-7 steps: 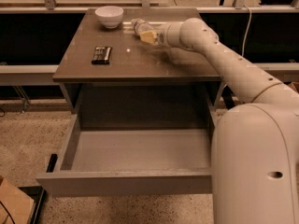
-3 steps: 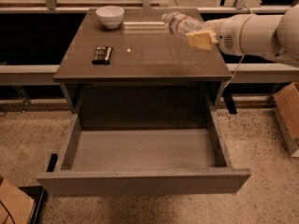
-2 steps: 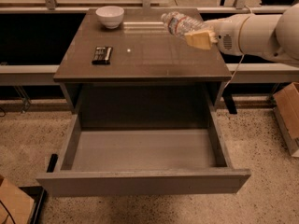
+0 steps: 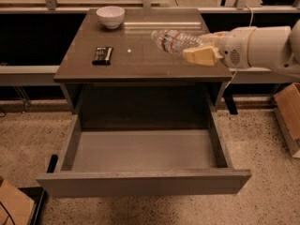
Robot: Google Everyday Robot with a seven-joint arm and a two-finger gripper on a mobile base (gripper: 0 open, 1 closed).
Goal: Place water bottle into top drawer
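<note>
Cream-coloured jaws of the gripper (image 4: 200,47) were clamped on the water bottle (image 4: 174,41), which was held on its side over the right part of the table (image 4: 140,67). The top drawer (image 4: 140,183) stood pulled out below the table's front edge. White bowl (image 4: 110,17) at the table's back left; flat black item (image 4: 102,55) on its left side.

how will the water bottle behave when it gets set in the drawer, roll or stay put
Likely rolls: the water bottle is round and lies sideways in the gripper, over the right side of the table. Probably light and slightly squashy, being thin clear plastic. The top drawer looks flat-floored, so only its walls would stop it.
</note>
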